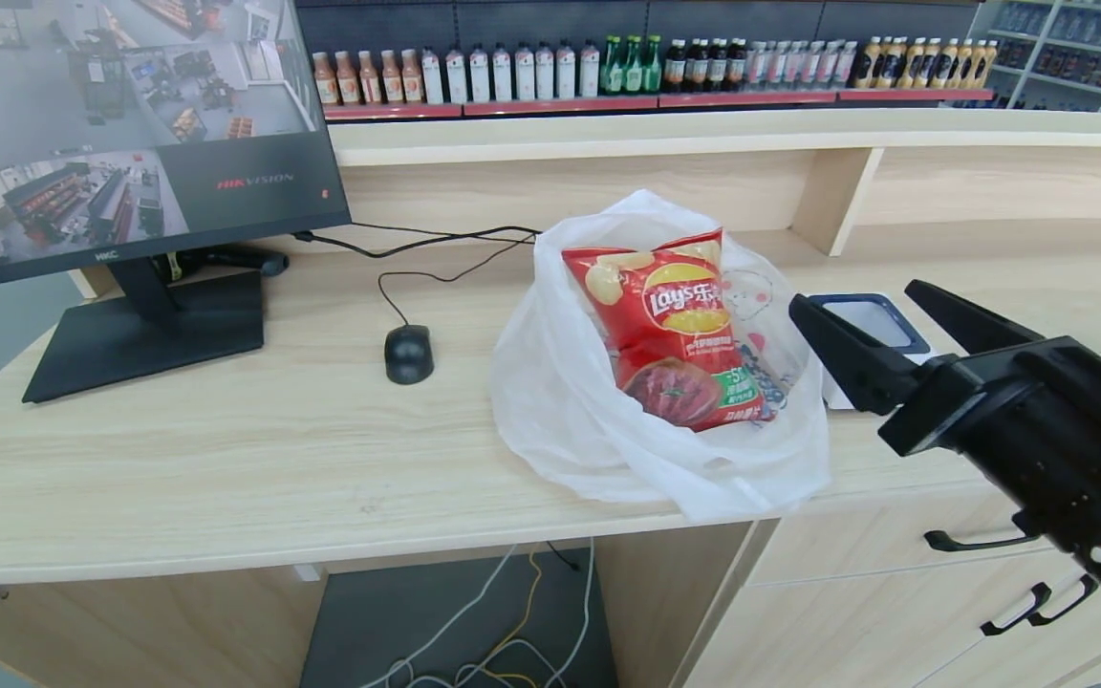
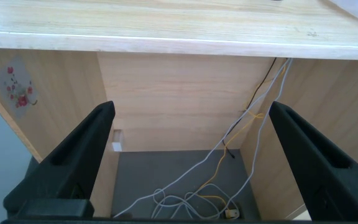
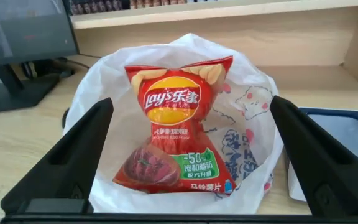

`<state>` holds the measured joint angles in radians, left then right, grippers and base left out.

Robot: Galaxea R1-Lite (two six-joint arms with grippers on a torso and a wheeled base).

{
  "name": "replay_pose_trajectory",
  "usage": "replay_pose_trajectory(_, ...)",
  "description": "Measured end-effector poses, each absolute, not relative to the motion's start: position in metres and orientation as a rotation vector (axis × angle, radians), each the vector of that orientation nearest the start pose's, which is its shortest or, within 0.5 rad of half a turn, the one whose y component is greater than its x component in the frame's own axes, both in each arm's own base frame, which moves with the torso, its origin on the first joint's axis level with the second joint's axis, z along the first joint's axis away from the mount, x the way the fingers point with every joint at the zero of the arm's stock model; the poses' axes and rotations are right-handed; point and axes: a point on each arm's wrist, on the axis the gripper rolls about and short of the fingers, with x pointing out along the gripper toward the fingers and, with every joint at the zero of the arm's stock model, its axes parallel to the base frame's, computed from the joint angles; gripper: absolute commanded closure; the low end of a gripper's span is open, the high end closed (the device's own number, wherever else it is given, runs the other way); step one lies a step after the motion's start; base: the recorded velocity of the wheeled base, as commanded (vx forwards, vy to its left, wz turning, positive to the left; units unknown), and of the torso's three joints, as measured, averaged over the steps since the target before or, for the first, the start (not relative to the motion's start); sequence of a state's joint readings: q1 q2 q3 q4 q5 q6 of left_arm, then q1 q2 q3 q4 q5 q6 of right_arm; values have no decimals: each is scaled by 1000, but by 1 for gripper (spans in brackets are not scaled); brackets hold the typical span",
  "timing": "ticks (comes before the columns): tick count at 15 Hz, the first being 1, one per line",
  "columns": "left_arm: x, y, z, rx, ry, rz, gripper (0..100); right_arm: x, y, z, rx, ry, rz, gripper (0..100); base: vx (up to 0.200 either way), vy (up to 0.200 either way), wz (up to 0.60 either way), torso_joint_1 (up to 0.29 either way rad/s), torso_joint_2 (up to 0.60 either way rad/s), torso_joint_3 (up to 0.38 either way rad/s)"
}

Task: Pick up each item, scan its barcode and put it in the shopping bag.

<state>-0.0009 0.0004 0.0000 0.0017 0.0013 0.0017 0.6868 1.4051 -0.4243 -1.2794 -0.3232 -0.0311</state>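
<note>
One red chips bag (image 1: 675,325) stands tilted inside the white shopping bag (image 1: 598,430), which slumps at the counter's (image 1: 226,449) front edge, right of centre. The right gripper (image 1: 856,298) hovers off the bag's right side, jaws spread wide, nothing between them. Behind its fingers, the blue-rimmed scanner (image 1: 880,320) sits just beside the bag. A mouse (image 1: 408,354) lies left of the bag, a monitor (image 1: 130,124) fills the back left corner. The left gripper (image 2: 191,112) hovers in front of the counter, wide open and empty, facing dangling cables (image 2: 229,162).
</note>
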Motion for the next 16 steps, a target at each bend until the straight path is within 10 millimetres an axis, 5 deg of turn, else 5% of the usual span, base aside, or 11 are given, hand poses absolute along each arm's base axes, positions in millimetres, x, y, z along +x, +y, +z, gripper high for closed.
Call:
replay_pose_trajectory(8, -23, 0, 75, -2, 2, -1, 0, 148, 114, 212, 106, -319, 365, 0, -50, 0, 0, 1, 1, 1)
replay_pose_trajectory(11, -23, 0, 75, -3, 2, 0, 0, 150, 113, 212, 102, -326, 371, 0, -200, 0, 0, 7, 2, 1)
replay_pose_trajectory(16, -23, 0, 75, 0, 1, 0, 0, 158, 117, 213, 96, -332, 368, 0, 0, 0, 0, 0, 0, 0)
